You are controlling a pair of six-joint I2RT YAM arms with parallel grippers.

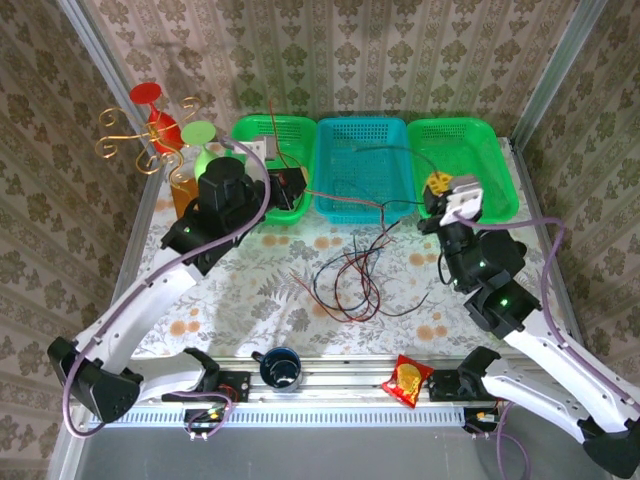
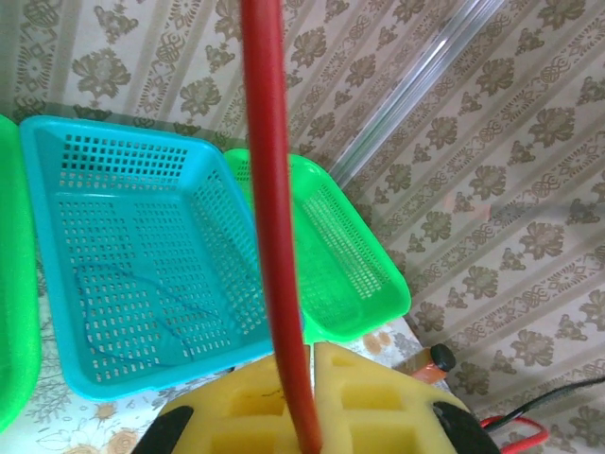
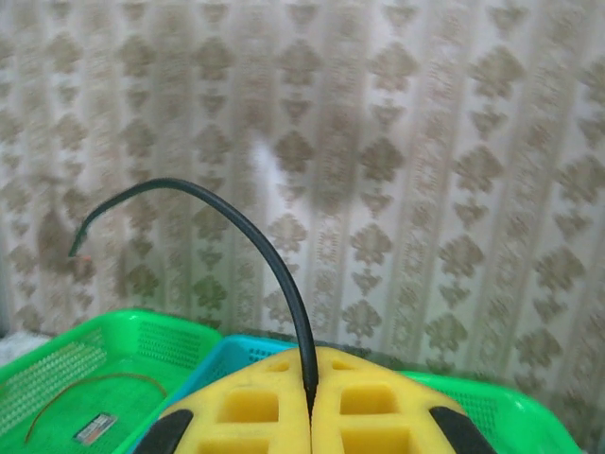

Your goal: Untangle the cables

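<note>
The yellow left claw [image 2: 312, 388] is pressed tight on a red cable [image 2: 272, 236] that goes straight up. The right claw [image 3: 310, 392] pinches a black cable [image 3: 279, 265] that bends over. The other cables [image 1: 352, 278] lie in a loose heap on the table [image 1: 250, 290], near the blue basket [image 1: 362, 121].

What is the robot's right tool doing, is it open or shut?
Shut. The right tool has its yellow pads pressed together, and a black cable is pinched in the seam between them, curving up and away.
</note>
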